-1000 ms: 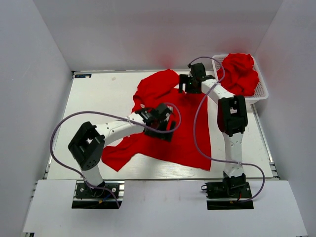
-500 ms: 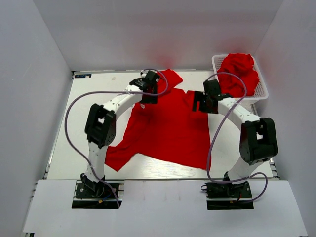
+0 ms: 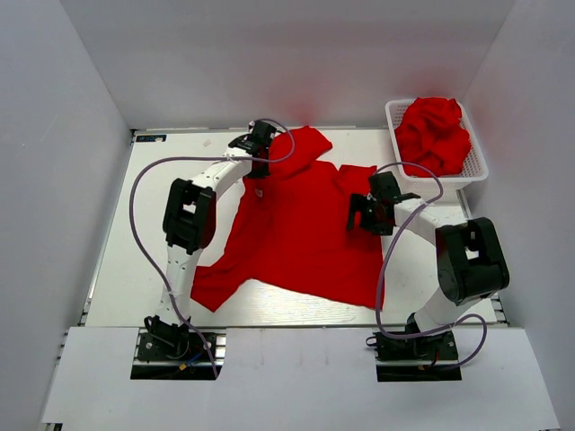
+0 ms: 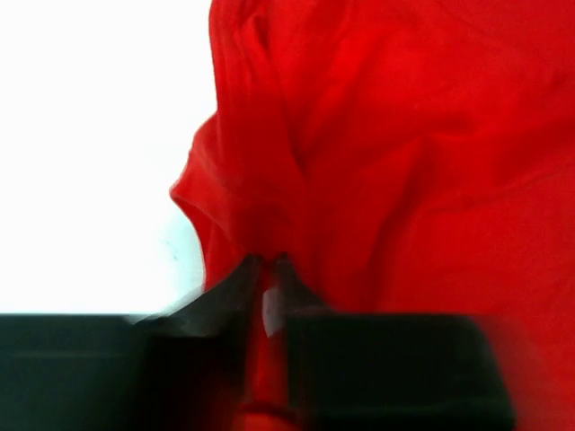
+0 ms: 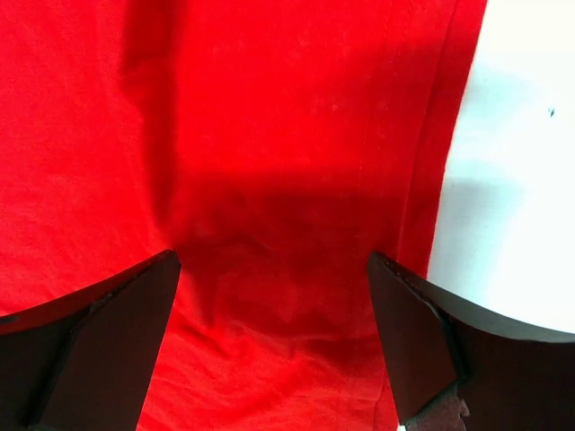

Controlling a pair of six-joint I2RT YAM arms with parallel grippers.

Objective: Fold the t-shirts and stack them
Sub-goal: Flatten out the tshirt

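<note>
A bright red t-shirt (image 3: 305, 233) lies spread over the middle of the white table (image 3: 162, 206), one sleeve trailing to the near left. At its far left edge my left gripper (image 3: 263, 148) is shut on the shirt. In the left wrist view the left gripper (image 4: 266, 262) pinches a raised fold of this t-shirt (image 4: 404, 162) between its tips. My right gripper (image 3: 359, 214) hovers over the shirt's right side. In the right wrist view that gripper (image 5: 274, 259) stands wide open just above flat red t-shirt cloth (image 5: 269, 135), with nothing held.
A white lattice basket (image 3: 476, 163) at the far right corner holds a bundle of more red t-shirts (image 3: 436, 135). White walls close in the table on three sides. Bare tabletop shows left of the shirt and along its right hem (image 5: 512, 180).
My left arm swung from the shirt's middle to its far left edge and closed on the cloth. My right arm drew back from the far edge to the right side. The shirt lies flatter.
</note>
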